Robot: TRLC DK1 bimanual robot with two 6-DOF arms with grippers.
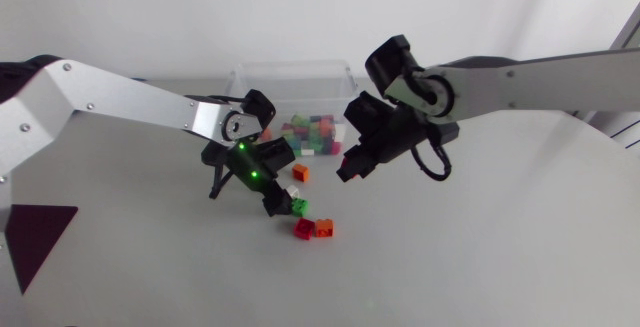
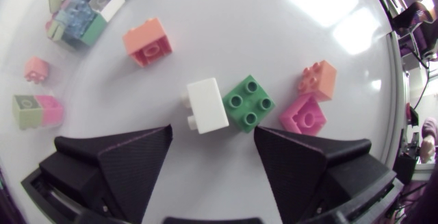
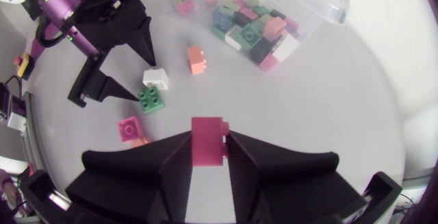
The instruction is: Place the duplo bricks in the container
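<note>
My right gripper (image 3: 207, 139) is shut on a pink-red brick (image 3: 207, 142) and hangs above the table in front of the clear container (image 1: 290, 68), where the head view also shows the right gripper (image 1: 348, 171). My left gripper (image 2: 212, 148) is open, low over the table. A white brick (image 2: 207, 105) and a green brick (image 2: 248, 102) lie just ahead of its fingers, untouched. Beyond the green one lie a red brick (image 1: 304, 228) and an orange brick (image 1: 324, 228). Another orange brick (image 1: 301, 173) sits nearer the container.
The container (image 3: 328, 5) stands at the table's back middle with several coloured bricks inside. My two grippers are close together in front of it. The loose bricks form a small cluster at the table's centre.
</note>
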